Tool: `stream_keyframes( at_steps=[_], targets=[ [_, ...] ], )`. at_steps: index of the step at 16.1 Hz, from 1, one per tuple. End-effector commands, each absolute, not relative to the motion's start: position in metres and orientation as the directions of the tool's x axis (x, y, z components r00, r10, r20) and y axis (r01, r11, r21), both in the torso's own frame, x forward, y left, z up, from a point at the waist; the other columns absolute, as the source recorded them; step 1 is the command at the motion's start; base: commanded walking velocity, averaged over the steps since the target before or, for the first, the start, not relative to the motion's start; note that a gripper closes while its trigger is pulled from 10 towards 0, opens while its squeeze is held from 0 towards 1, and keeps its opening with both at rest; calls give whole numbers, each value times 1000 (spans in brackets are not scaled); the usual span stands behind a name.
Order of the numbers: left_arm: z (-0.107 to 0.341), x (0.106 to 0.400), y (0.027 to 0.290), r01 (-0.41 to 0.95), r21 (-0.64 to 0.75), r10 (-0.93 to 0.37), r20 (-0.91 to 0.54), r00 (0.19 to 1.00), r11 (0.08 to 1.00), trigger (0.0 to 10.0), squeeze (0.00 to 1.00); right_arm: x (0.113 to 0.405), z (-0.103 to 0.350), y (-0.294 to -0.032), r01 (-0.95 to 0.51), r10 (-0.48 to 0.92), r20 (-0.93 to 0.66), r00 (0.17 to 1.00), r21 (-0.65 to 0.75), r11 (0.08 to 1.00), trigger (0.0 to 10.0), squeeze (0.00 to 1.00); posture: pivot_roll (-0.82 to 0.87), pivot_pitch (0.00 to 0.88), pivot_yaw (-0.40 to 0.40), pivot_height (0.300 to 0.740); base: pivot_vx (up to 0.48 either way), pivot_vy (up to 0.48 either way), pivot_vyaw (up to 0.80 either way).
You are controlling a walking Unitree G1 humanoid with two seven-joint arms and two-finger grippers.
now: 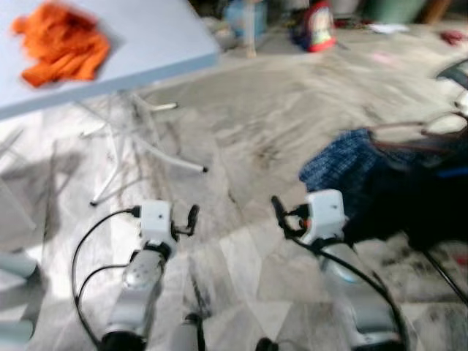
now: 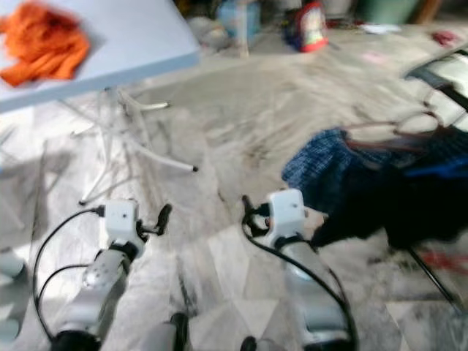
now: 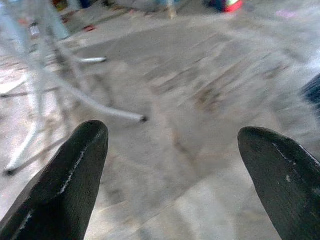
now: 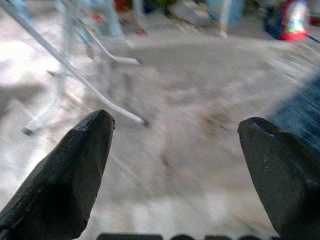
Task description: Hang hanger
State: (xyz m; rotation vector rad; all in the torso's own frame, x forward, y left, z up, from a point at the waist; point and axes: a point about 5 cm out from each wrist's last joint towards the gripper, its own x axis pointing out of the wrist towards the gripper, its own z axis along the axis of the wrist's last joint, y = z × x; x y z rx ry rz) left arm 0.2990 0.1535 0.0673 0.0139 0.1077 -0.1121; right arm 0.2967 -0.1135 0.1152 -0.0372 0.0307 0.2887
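Blur softens both head views. Left pincer (image 1: 192, 216) and right pincer (image 1: 278, 210) hang above the grey marbled tile floor (image 1: 241, 131), each spread wide with nothing between its black fingers (image 3: 65, 180). At two o'clock a thin brownish wire hanger (image 2: 391, 126) lies on a heap of dark blue checked clothes (image 2: 344, 172). At ten o'clock an orange crumpled cloth (image 1: 62, 40) rests on the pale grey folding worktop (image 1: 153, 44).

The floor (image 1: 292, 117) looks like smooth, streaked stone tile. An orange cloth (image 1: 58, 40) lies crumpled on a smooth matt table (image 1: 161, 36) with thin metal legs (image 1: 157, 150). Dark blue woven clothes (image 2: 380, 183) look soft.
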Motion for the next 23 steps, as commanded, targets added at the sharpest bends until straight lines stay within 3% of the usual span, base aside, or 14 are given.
stream_keyframes(
  at_steps=[1, 7, 11, 18, 23],
  targets=[
    [68, 300, 153, 107, 2, -107, -103, 989, 994, 10000, 0, 296, 113, -116, -293, 291, -44, 956, -31, 956, 10000, 0, 96, 205, -3, 740, 0, 0, 800],
    [61, 294, 155, 99, -5, -98, -127, 987, 995, 10000, 0, 292, 110, -118, -261, 261, -37, 965, 12, 965, 10000, 0, 97, 216, -1, 740, 0, 0, 800],
    [60, 289, 159, 101, 3, -99, -135, 986, 995, 10000, 0, 294, 111, -135, -140, 141, -13, 990, 42, 989, 10000, 0, 109, 223, 0, 740, 0, 0, 700],
    [50, 272, 180, 49, 42, -42, -162, 986, 998, 10000, 0, 285, 101, -168, 12, -12, -12, 1000, 72, 997, 10000, 0, 125, 180, 13, 740, 0, 0, 0],
    [57, 287, 172, 96, 49, -88, -152, 985, 994, 10000, 0, 293, 94, -161, 6, -5, -21, 1000, 81, 997, 10000, 0, 140, 104, 28, 740, 0, 0, 0]
  ],
)
